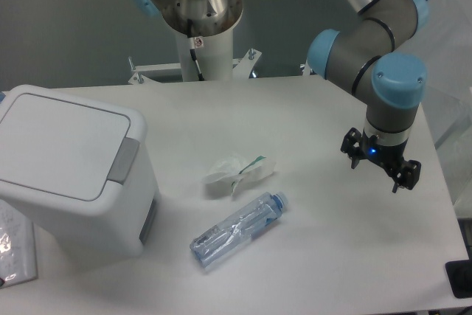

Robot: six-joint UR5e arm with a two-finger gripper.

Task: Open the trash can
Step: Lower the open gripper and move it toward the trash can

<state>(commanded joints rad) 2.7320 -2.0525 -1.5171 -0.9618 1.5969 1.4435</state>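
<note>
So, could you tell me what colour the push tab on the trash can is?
Grey, on the white trash can, in the fixed camera view.

A robotics lab is showing here: an industrial arm is standing bolted on a white pedestal behind a white table, left of the jaws.

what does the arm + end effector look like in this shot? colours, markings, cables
Arm: silver-grey tube links, dark grey joint housings, light blue caps. White base column with a black cable. End effector: small, black, two short fingers, a blue light glowing on its body. No readable markings.
</note>
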